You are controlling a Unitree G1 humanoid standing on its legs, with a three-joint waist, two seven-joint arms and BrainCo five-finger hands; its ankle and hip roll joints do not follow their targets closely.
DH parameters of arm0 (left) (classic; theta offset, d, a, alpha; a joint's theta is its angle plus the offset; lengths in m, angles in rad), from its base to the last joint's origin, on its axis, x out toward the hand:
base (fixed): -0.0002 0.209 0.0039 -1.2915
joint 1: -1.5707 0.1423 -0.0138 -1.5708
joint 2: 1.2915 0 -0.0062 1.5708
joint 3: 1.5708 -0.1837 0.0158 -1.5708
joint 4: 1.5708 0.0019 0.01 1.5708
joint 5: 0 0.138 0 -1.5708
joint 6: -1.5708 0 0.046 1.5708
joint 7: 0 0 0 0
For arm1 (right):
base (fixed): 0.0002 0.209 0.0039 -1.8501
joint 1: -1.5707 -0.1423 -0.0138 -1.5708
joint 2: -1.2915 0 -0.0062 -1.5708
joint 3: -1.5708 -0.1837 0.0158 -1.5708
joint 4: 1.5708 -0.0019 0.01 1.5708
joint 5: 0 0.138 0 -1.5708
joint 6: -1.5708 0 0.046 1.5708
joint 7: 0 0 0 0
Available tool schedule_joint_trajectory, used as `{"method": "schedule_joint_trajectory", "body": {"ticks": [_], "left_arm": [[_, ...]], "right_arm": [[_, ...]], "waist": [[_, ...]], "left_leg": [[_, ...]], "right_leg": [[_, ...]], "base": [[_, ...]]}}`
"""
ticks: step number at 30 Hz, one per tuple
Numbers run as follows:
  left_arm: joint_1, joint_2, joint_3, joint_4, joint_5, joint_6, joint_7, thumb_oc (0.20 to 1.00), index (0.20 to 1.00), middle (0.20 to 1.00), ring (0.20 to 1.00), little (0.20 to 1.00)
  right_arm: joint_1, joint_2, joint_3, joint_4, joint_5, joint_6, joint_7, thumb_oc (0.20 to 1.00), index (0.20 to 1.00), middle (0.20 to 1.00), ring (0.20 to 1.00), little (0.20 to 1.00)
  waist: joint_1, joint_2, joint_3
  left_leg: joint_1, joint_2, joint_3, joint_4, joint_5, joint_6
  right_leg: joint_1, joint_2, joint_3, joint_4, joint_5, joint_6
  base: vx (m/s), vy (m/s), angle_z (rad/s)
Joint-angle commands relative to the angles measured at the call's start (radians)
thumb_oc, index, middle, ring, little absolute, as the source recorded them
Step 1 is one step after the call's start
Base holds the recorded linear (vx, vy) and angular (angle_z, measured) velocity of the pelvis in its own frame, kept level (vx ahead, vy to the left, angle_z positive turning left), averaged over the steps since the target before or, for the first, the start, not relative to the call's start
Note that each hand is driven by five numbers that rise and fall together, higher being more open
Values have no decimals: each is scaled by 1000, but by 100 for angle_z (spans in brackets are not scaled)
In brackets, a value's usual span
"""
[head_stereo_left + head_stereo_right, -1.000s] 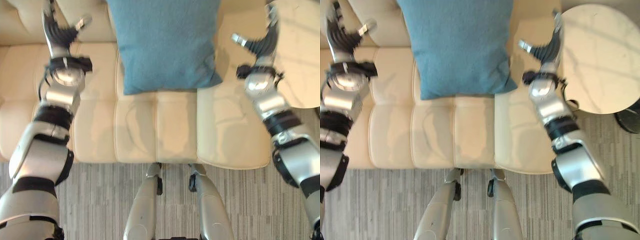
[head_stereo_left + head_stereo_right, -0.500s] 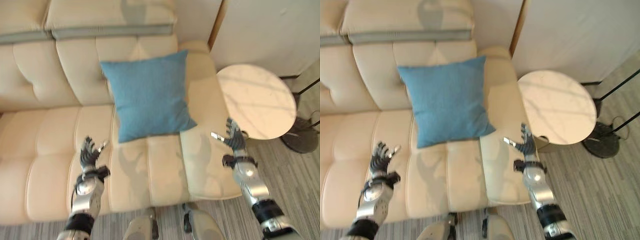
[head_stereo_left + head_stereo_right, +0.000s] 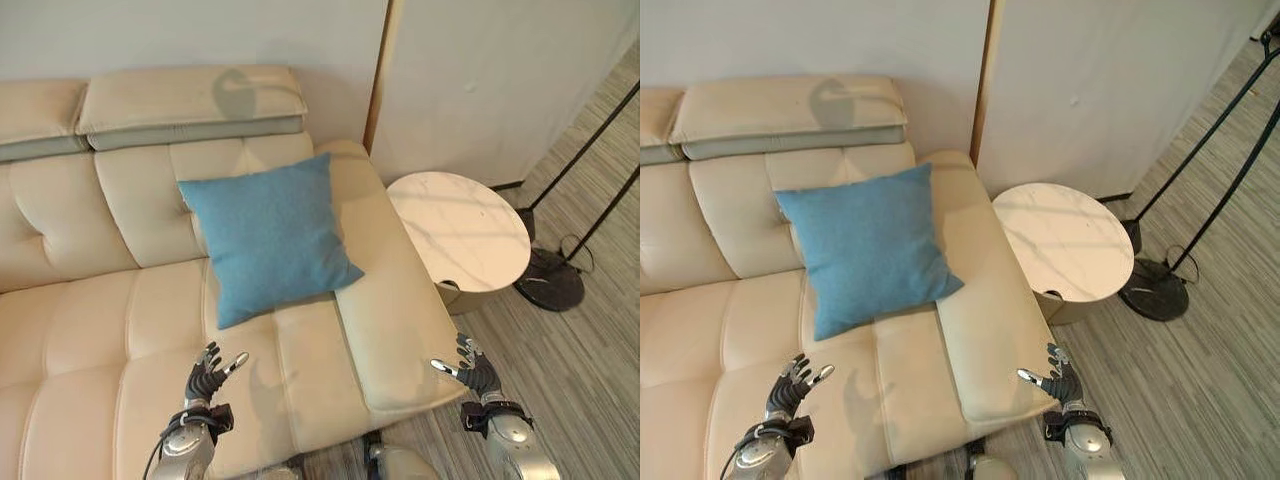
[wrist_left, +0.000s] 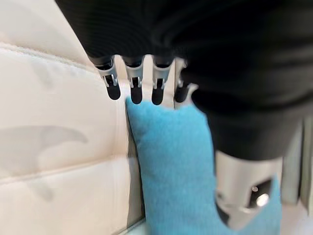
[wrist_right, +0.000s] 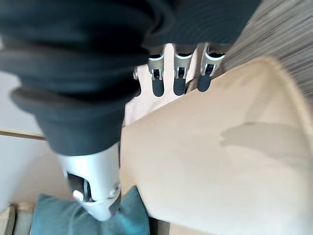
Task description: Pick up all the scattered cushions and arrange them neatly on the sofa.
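**Blue cushion propped on the sofa, both hands empty and low**

A square blue fabric cushion (image 3: 268,235) leans upright against the backrest of a cream leather sofa (image 3: 90,310), its lower edge resting on the seat near the sofa's right end. It sits slightly turned, one corner pointing toward the wide padded armrest (image 3: 395,320), touching or nearly touching it.

The left hand (image 3: 207,378) hovers over the front part of the seat, fingers spread and relaxed, thumb out to the side, with nothing in its grasp. The cushion lies well apart from it, further back on the seat. In the left wrist view the straight fingers (image 4: 136,90) point toward the cushion's edge against the pale leather.

The right hand (image 3: 472,372) hangs just past the front corner of the armrest, over the grey striped carpet (image 3: 580,370), fingers likewise loose and empty.

To the right of the sofa stands a round white marble-patterned side table (image 3: 460,232), close against the armrest. Beyond it, a black floor-lamp base (image 3: 549,280) rests on the carpet with thin black poles (image 3: 585,140) slanting upward. A plain white wall (image 3: 480,70) rises behind.
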Motion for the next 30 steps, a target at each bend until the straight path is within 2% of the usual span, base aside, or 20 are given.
{"method": "schedule_joint_trajectory", "body": {"ticks": [1,2,3,5,8,12,13,15,16,19,22,24,27,30], "left_arm": [[-16,40,4,-52,48,-21,-20,1000,1000,1000,1000,1000],[-6,34,0,-50,46,-16,-17,1000,1000,1000,1000,1000],[-2,28,5,-50,39,-15,-15,1000,1000,1000,1000,1000],[-3,16,15,-43,18,-10,-10,1000,1000,1000,1000,1000],[9,2,10,-52,-3,1,-16,1000,1000,1000,1000,1000],[11,-11,-5,-56,0,13,-28,1000,1000,1000,1000,1000],[7,-14,-10,-53,-1,11,-29,1000,1000,1000,1000,1000],[6,-17,-10,-58,3,9,-35,1000,1000,1000,1000,1000],[9,-17,-9,-65,0,6,-39,1000,1000,1000,1000,1000],[15,-26,-13,-64,-17,2,-47,1000,1000,1000,1000,1000],[19,-34,-26,-70,-22,6,-49,1000,1000,1000,1000,1000],[22,-40,-36,-74,-24,11,-51,1000,1000,1000,1000,1000],[28,-39,-55,-79,-9,16,-57,1000,1000,1000,1000,1000],[38,-33,-65,-82,9,19,-60,1000,1000,1000,1000,1000]], "right_arm": [[-36,-20,11,-51,1,-37,9,1000,1000,1000,1000,1000],[-29,-17,12,-57,2,-36,9,1000,1000,1000,1000,1000],[-35,-17,17,-59,-3,-33,6,1000,1000,1000,1000,1000],[-47,-19,33,-61,5,-30,3,1000,1000,1000,1000,1000],[-37,-42,42,-102,7,-30,1,1000,1000,1000,1000,1000],[-32,-60,56,-118,5,-31,-1,1000,1000,1000,1000,1000],[-35,-66,60,-119,-1,-30,-2,1000,1000,1000,1000,1000],[-37,-70,65,-116,2,-27,4,1000,1000,1000,1000,1000],[-32,-73,68,-121,0,-25,11,1000,1000,1000,1000,1000],[-30,-74,87,-114,-1,-19,22,1000,1000,1000,1000,1000],[-26,-71,98,-115,4,-20,29,1000,1000,1000,1000,1000],[-19,-67,96,-110,4,-19,27,1000,1000,1000,1000,1000],[-12,-62,94,-109,8,-21,19,1000,1000,1000,1000,1000],[-9,-59,99,-110,9,-19,16,1000,1000,1000,1000,1000]], "waist": [[6,-12,-6],[8,-18,-14],[18,-24,-18],[30,-30,-16],[33,-27,-4],[23,-5,48],[25,-6,63],[24,-19,65],[21,-28,60],[24,-30,39],[19,-22,16],[8,-10,-1],[-6,11,-16],[-5,18,-24]], "left_leg": [[20,-56,-54,-7,-95,-36],[16,-60,-56,-7,-89,-38],[4,-63,-55,-7,-84,-41],[-19,-52,-48,-7,-47,-56],[-57,-20,-52,-7,24,-102],[-87,10,-79,-7,103,-163],[-82,3,-105,-7,102,-162],[-66,-17,-124,46,59,-135],[-62,-23,-113,114,1,-119],[-16,-48,-124,198,-113,-92],[42,-59,-132,176,-144,-81],[79,-51,-122,133,-140,-84],[120,-43,-110,10,-96,-94],[138,-45,-109,-7,-102,-93]], "right_leg": [[143,4,25,-12,-35,-16],[170,12,38,-1,-34,-13],[209,11,30,-53,-46,-17],[234,24,26,-138,-100,-39],[264,72,23,-249,-116,-84],[263,105,-20,-260,-114,-112],[257,100,-25,-255,-109,-112],[242,82,-34,-251,-93,-107],[236,69,-38,-253,-82,-105],[232,54,-24,-278,-69,-103],[225,59,-20,-281,-70,-103],[215,65,-30,-269,-78,-104],[211,71,-59,-278,-70,-102],[222,66,-63,-295,-60,-93]], "base": [[-71,-128,-13],[-131,-192,-9],[-220,-232,-9],[-261,-270,-17],[-325,-366,-20],[-361,-287,14],[-337,-177,24],[-274,-147,10],[-202,-107,1],[-127,-42,-9],[-57,23,-21],[-41,55,48],[-35,94,34],[0,118,12]]}}
